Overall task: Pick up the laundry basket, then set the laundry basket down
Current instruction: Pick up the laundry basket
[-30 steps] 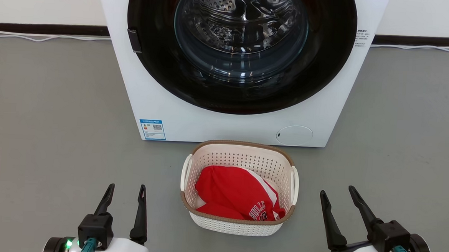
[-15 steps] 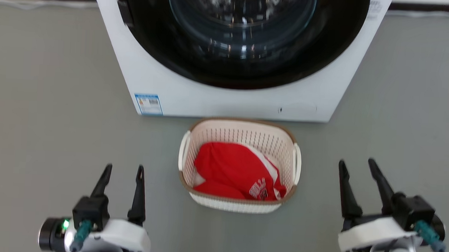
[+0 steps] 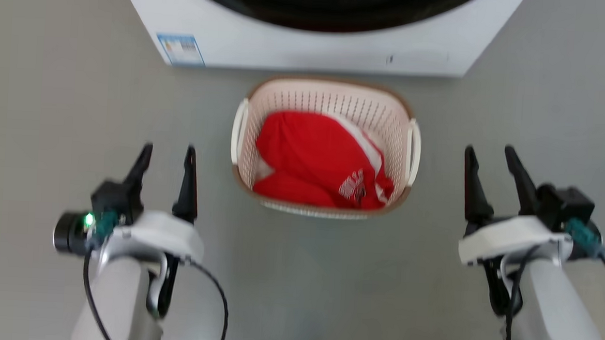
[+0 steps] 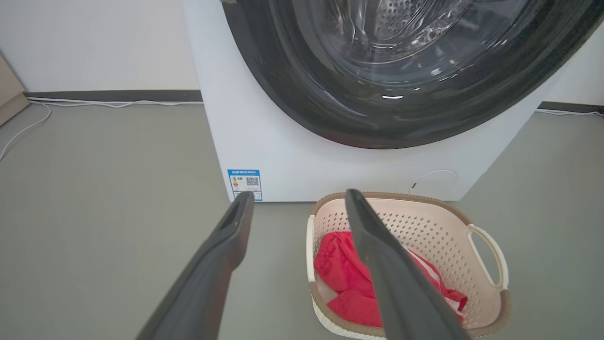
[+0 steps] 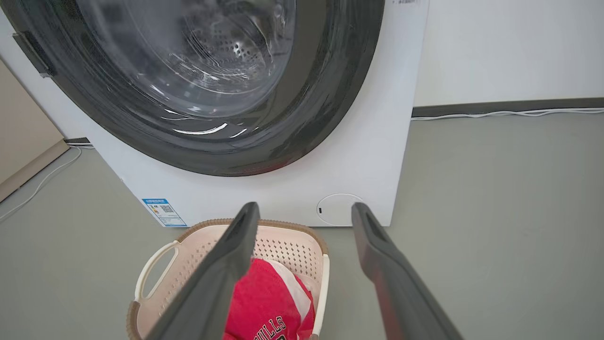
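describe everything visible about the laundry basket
The laundry basket is cream-white perforated plastic, rounded-rectangular, with a brown woven-look rim and a white loop handle each side. It stands upright on the grey floor before the washing machine, holding a red garment. The left gripper and right gripper, open, flank it without touching.

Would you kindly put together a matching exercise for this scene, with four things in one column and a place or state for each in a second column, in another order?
Things:
1. laundry basket
2. red garment
3. washing machine
4. left gripper

Places or states:
A. fingers open, holding nothing, apart from the basket
B. on the grey floor, in front of the machine
C. lying inside the basket
D. white, standing behind the basket

Pairs: 1-B, 2-C, 3-D, 4-A.
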Available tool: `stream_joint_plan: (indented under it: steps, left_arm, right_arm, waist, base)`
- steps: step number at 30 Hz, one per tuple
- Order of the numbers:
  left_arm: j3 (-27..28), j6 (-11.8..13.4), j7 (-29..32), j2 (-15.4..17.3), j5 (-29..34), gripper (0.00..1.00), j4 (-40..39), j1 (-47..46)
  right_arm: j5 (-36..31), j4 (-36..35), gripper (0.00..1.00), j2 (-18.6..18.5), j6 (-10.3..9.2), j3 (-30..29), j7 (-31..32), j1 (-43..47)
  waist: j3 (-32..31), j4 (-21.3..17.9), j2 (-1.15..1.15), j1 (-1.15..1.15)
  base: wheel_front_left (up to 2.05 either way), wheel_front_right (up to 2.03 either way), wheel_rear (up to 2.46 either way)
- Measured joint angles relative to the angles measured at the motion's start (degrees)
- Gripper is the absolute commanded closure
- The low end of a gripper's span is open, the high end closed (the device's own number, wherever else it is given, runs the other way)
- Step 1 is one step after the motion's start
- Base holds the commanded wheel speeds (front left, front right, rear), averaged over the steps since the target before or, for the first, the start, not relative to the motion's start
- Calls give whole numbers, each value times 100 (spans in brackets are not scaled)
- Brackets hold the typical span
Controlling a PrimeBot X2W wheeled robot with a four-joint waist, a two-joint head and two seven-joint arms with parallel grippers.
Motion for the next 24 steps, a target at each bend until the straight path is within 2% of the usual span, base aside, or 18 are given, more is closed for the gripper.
stream_joint_plan:
  steps: [10,24]
  left_arm:
    - [88,-207,-5,2,191,0,616,-1328]
    - [-26,-342,-5,-18,349,0,1466,-2718]
  right_arm:
    - [60,843,0,-21,0,-32,-8,-1186]
    - [-114,1248,0,-49,0,-259,-9,-2321]
  waist:
    - [1224,32,0,0]
    - [2728,111,0,0]
  base:
    - [0,0,0]
    - [0,0,0]
